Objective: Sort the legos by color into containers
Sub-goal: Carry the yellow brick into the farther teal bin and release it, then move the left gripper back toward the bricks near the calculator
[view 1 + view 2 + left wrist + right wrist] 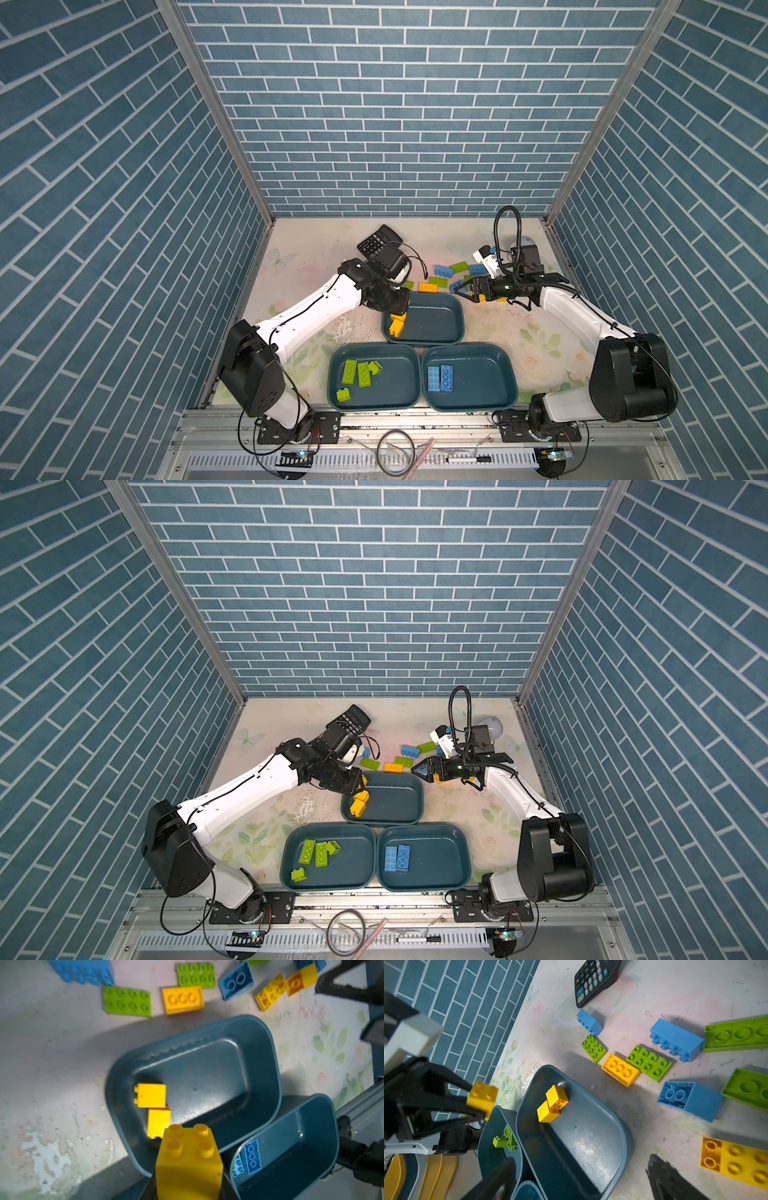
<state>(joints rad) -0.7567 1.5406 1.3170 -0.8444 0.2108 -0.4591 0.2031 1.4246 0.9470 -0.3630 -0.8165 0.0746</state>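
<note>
- Left claw (481,1103) is pinched narrow on a square yellow brick (188,1159), held in the air between its fingers.
- Right below that claw is the rim of the far tray (451,316); two more yellow bricks (153,1105) lie inside it, touching each other, at the end nearest the claw.
- Right claw (458,292) stands wide with nothing between its fingers, hovering near the same tray's far corner, on the side away from the left claw.
- Just beside one of the right claw's fingers, a flat yellow plate (735,1162) lies on the table (643,1130).
- Ahead of the right claw, loose legos are scattered: an oblong yellow brick (619,1069) touching a green plate (649,1062), a small green plate (593,1048), and blue bricks (677,1040) around them.
- Beyond those, farthest from the right claw, sits a black calculator (593,978).
- Well behind both claws, two near trays touch side by side: the one on the left claw's side (399,386) holds four green bricks (363,374), the one on the right claw's side (486,382) two blue bricks (440,378).
</note>
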